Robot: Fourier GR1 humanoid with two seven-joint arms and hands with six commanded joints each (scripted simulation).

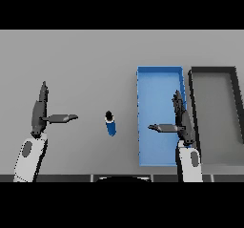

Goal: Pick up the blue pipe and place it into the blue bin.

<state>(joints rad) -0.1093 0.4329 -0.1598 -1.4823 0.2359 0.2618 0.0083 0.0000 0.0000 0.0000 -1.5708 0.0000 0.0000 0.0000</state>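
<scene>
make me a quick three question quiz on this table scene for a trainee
1. True or false: the blue pipe already lies inside the blue bin.
2. Which hand shows over the blue bin? A) left hand B) right hand
3. Fill in: right of the blue bin stands a ____ bin.

Key
1. False: it stands on the grey table, left of the bin, between the two hands.
2. B: the left hand hovers over bare table, left of the pipe. Both hands are open.
3. Dark.
</scene>
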